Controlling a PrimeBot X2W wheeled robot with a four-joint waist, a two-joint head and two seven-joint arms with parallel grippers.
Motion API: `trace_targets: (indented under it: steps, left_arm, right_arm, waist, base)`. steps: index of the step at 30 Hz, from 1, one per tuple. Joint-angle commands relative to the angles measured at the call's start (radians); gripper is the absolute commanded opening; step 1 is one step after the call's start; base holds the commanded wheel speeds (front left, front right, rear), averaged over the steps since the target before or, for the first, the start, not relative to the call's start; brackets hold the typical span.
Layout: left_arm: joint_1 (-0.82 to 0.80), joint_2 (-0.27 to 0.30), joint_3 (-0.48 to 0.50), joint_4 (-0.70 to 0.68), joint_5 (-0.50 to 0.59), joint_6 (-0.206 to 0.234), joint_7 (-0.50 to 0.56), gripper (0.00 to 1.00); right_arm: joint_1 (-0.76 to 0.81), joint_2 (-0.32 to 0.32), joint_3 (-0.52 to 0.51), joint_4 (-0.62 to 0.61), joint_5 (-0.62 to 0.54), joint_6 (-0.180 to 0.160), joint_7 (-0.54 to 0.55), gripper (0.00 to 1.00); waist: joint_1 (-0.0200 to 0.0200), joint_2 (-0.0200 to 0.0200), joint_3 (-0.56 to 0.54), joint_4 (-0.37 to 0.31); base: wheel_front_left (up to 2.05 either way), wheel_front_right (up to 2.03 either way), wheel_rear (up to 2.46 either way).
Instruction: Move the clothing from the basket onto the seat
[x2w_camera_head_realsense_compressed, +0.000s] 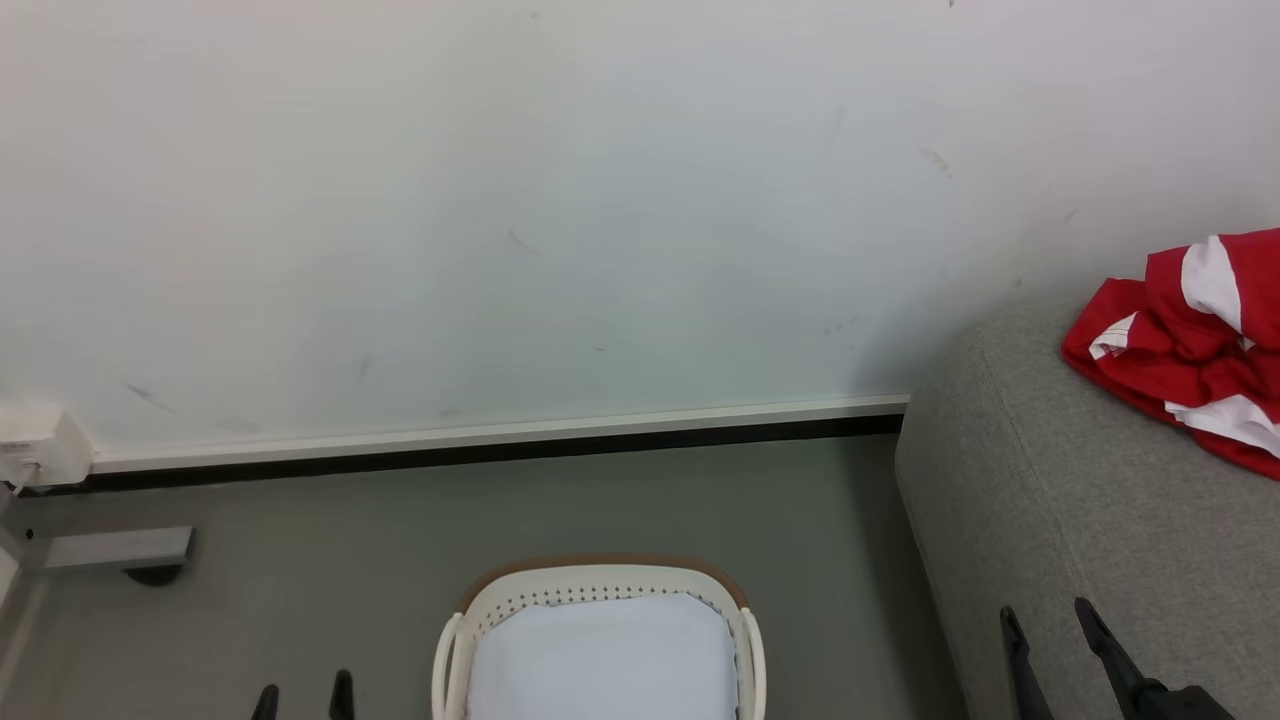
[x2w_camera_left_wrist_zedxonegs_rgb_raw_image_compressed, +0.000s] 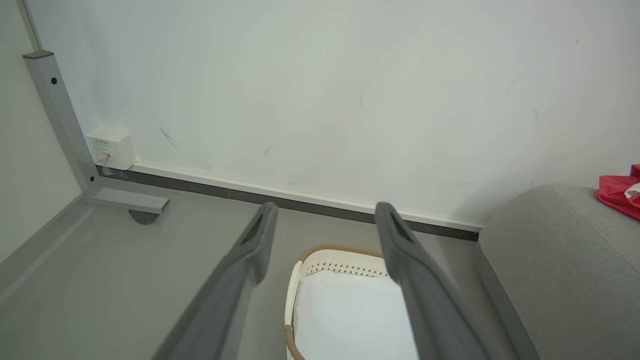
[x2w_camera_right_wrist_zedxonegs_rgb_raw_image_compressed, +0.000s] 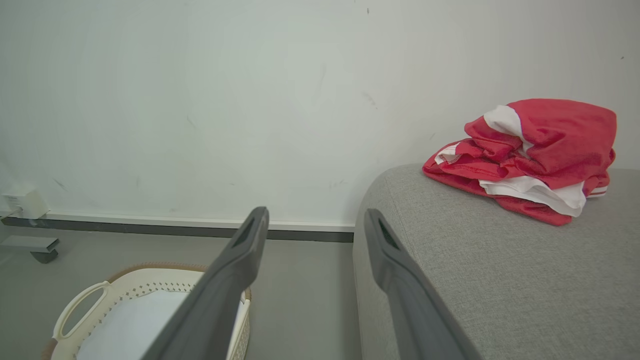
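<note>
Both sets of jaws wide, empty: left gripper (x2w_camera_head_realsense_compressed: 303, 690), right gripper (x2w_camera_head_realsense_compressed: 1047, 610). Clothing (x2w_camera_right_wrist_zedxonegs_rgb_raw_image_compressed: 530, 155) heaped on seat (x2w_camera_right_wrist_zedxonegs_rgb_raw_image_compressed: 500, 280); basket (x2w_camera_head_realsense_compressed: 600, 578) shows bare bottom. Probably finished: check basket's unseen near part, avoid snagging the heap.

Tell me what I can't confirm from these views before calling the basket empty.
- Basket near half: cut by the head view's bottom edge; fingers of the left gripper and right gripper cover parts in the wrist views.
- Clothing: cut by the head view's right edge; garment count hidden in folds.
- Seat: right end off every frame.
</note>
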Motion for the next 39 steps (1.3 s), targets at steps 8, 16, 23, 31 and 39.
trace_targets:
  steps: [8, 16, 23, 31, 39]
  left_arm:
    - [-0.001, 0.003, 0.002, -0.002, 0.001, 0.003, 0.000, 1.00]
    - [0.003, -0.007, -0.002, 0.027, -0.001, 0.001, 0.002, 0.00]
    - [-0.025, -0.007, 0.008, 0.038, -0.120, -0.001, 0.042, 0.00]
    - [-0.045, -0.006, 0.006, 0.029, -0.262, -0.004, 0.076, 0.00]
    - [-0.064, -0.005, 0.007, 0.025, -0.374, -0.007, 0.105, 0.00]
  right_arm:
    - [-0.010, 0.000, -0.003, 0.017, 0.009, -0.003, 0.001, 1.00]
    - [0.004, 0.002, -0.001, 0.040, 0.004, 0.000, 0.002, 0.00]
    - [-0.007, 0.002, -0.018, 0.039, 0.135, 0.000, 0.040, 0.00]
    - [-0.015, 0.002, -0.028, 0.021, 0.288, 0.000, 0.075, 0.00]
    - [-0.025, 0.001, -0.039, 0.008, 0.410, 0.000, 0.105, 0.00]
  waist:
    - [0.0000, 0.0000, 0.003, 0.003]
    - [0.0000, 0.0000, 0.004, 0.003]
    - [0.0000, 0.0000, 0.006, 0.006]
    - [0.0000, 0.0000, 0.008, 0.009]
    - [0.0000, 0.0000, 0.010, 0.013]
  base:
    - [0.00, 0.00, 0.00]
    - [0.00, 0.00, 0.00]
    - [0.00, 0.00, 0.00]
    - [0.00, 0.00, 0.00]
    - [0.00, 0.00, 0.00]
